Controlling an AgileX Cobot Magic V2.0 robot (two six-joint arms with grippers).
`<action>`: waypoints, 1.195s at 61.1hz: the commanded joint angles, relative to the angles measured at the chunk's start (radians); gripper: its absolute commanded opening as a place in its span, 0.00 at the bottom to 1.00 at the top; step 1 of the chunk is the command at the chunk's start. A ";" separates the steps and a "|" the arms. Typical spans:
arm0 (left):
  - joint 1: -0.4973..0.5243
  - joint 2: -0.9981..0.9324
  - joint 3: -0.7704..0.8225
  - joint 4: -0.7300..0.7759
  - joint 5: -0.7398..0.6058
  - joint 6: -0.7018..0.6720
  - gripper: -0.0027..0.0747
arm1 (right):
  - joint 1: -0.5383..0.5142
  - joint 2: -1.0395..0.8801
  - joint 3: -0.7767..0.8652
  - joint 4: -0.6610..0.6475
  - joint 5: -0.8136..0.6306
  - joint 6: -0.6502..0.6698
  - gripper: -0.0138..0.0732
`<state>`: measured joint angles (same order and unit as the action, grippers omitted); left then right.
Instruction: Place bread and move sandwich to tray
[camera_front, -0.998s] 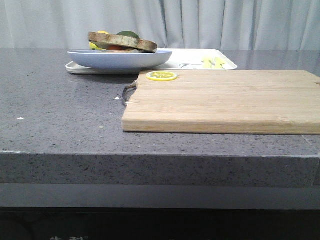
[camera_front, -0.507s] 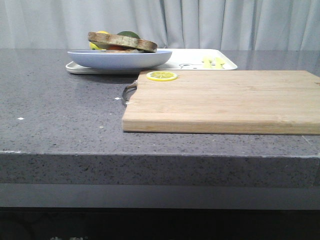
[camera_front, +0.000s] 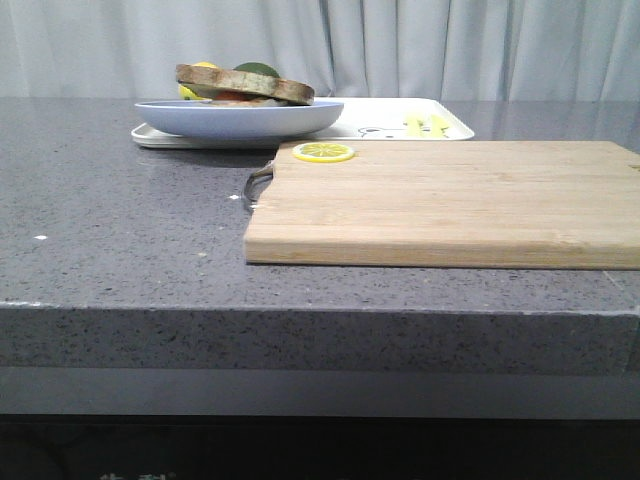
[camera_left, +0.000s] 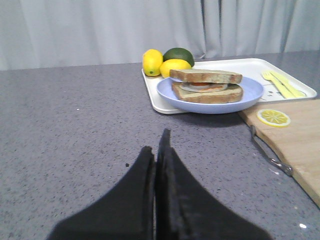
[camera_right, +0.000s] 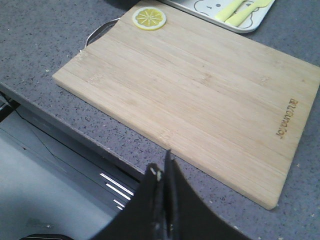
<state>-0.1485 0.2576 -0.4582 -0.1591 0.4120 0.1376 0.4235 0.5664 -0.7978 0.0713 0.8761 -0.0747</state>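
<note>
1. Nothing has moved in the front view since the earlier frames: the sandwich (camera_front: 245, 84), its plate, the tray and the cutting board all sit where they were, and neither arm shows in that view.
2. That sandwich, two brown-crusted slices with white and orange filling between them, lies on a pale blue plate (camera_front: 238, 117), and the plate rests on the left part of the white tray (camera_front: 440, 131) at the far side of the table.
3. From the left wrist view the plate overhangs the tray's near edge, and two yellow lemons (camera_left: 152, 62) and a dark green avocado (camera_left: 179, 54) stand on the tray just behind the plate.
4. Pale yellow cutlery (camera_left: 282, 84) lies on the tray's right part, beside a small cartoon print.
5. No separate plain slice of bread is visible in any view.
6. A light wooden cutting board (camera_front: 450, 203) lies in front of the tray, with a metal handle (camera_front: 256, 184) at its left end and a lemon slice (camera_front: 323, 152) on its far left corner.
7. Left gripper (camera_left: 159, 150): its dark fingers are pressed together with nothing between them, above bare tabletop, well short of the plate.
8. Right gripper (camera_right: 163, 167): also closed and empty, held high above the board's near edge and the table's front edge.
9. Underneath everything is a grey speckled stone-look table (camera_front: 130, 230) with a thick front edge.
10. Behind it hangs a pale grey pleated curtain (camera_front: 420, 45).
</note>
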 joint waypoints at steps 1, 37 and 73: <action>0.008 -0.034 0.006 0.122 -0.103 -0.205 0.01 | -0.005 0.003 -0.023 0.007 -0.065 -0.003 0.02; 0.080 -0.277 0.433 0.225 -0.450 -0.302 0.01 | -0.005 0.003 -0.023 0.007 -0.065 -0.003 0.02; 0.111 -0.284 0.465 0.200 -0.448 -0.302 0.01 | -0.005 0.005 -0.023 0.007 -0.063 -0.003 0.02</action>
<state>-0.0362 -0.0033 0.0012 0.0510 0.0416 -0.1508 0.4235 0.5664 -0.7978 0.0716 0.8780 -0.0747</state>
